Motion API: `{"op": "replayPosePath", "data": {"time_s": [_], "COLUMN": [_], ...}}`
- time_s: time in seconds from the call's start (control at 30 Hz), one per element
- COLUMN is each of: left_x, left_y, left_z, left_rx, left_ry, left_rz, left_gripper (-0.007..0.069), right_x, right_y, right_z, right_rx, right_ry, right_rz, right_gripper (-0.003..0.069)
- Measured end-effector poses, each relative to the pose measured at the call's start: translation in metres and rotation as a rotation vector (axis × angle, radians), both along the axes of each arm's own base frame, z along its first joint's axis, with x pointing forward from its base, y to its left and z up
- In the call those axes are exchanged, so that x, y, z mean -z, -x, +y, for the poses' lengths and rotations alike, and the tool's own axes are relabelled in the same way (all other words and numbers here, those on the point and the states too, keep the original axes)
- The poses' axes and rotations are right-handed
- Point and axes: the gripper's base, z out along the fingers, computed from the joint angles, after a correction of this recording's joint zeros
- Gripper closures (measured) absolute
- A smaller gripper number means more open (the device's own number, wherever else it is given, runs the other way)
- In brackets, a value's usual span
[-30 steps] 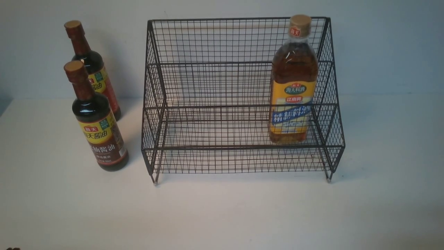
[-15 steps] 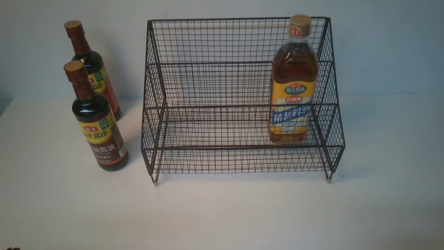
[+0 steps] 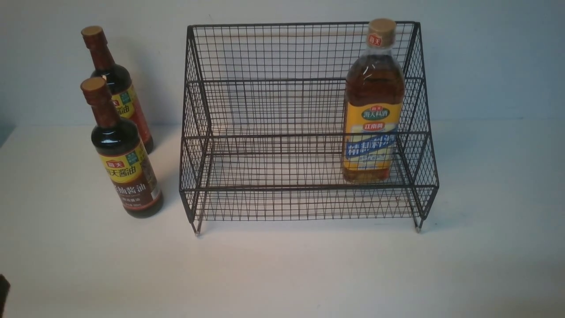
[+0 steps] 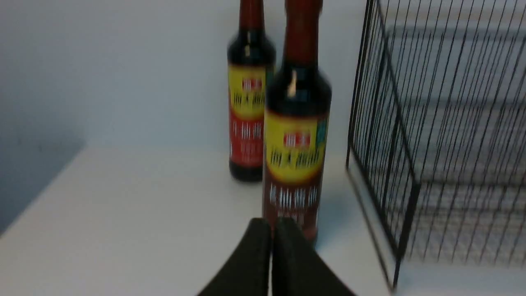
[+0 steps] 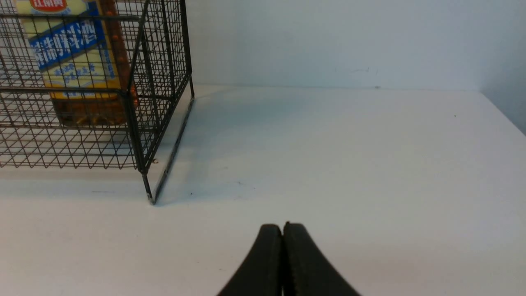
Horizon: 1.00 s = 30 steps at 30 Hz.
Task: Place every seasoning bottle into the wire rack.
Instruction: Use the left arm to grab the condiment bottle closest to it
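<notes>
The black wire rack (image 3: 287,189) stands mid-table. The amber bottle (image 3: 373,110) with the yellow-blue label stands upright inside it at the right end, behind the front rail. Two dark soy-sauce bottles stand upright on the table left of the rack, the near one (image 3: 123,159) in front of the far one (image 3: 115,84). My left gripper (image 4: 271,224) is shut and empty, low over the table, pointing at the near soy bottle (image 4: 296,135) a short way ahead. My right gripper (image 5: 282,228) is shut and empty above the table right of the rack's front corner (image 5: 139,123).
A pale wall runs close behind the rack and the bottles. The white table (image 3: 282,274) stretches in front of the rack and to its right. A dark bit of my left arm (image 3: 2,291) shows at the front view's lower left edge.
A dark part of my left arm has risen into the lower left corner of the front view. Bottles and rack have not moved.
</notes>
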Motion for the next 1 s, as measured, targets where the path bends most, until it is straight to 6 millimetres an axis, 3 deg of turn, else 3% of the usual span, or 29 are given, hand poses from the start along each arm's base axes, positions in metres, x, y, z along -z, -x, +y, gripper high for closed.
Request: {"op": "replayPosePath", "data": {"time_s": [0.03,0.07,0.2,0.27,0.37,0.6,0.63,0.8,0.83,1.0], "left_x": [0.000,-0.012,-0.032,-0.039,-0.042,-0.067,-0.072,-0.075,-0.075,-0.067], "left_y": [0.000,0.002,0.008,0.009,0.002,-0.049,-0.063,-0.112,-0.114,-0.151], "left_z": [0.000,0.001,0.003,0.004,0.004,0.002,0.000,-0.008,-0.008,-0.010], "left_rx": [0.000,-0.014,-0.037,-0.048,-0.051,-0.013,0.006,0.090,0.093,0.126], "left_ry": [0.000,-0.003,-0.006,-0.004,-0.006,-0.004,-0.014,-0.062,-0.063,-0.048], "left_rz": [0.000,-0.134,-0.367,-0.439,-0.405,-0.224,-0.206,-0.126,-0.121,-0.033], "left_gripper": [0.0629,0.0629,0.0629,0.0629,0.0629,0.0629,0.0629,0.0612,0.0609,0.0472], "right_x": [0.000,0.000,0.000,0.000,0.000,0.000,0.000,0.000,0.000,0.000], "right_y": [0.000,0.000,0.000,0.000,0.000,0.000,0.000,0.000,0.000,0.000], "right_z": [0.000,0.000,0.000,0.000,0.000,0.000,0.000,0.000,0.000,0.000], "right_rx": [0.000,0.000,0.000,0.000,0.000,0.000,0.000,0.000,0.000,0.000], "right_ry": [0.000,0.000,0.000,0.000,0.000,0.000,0.000,0.000,0.000,0.000], "right_rz": [0.000,0.000,0.001,0.001,0.002,0.002,0.003,0.004,0.004,0.004], "right_gripper": [0.0670,0.0670,0.0670,0.0670,0.0670,0.0669,0.0669,0.0669,0.0669,0.0669]}}
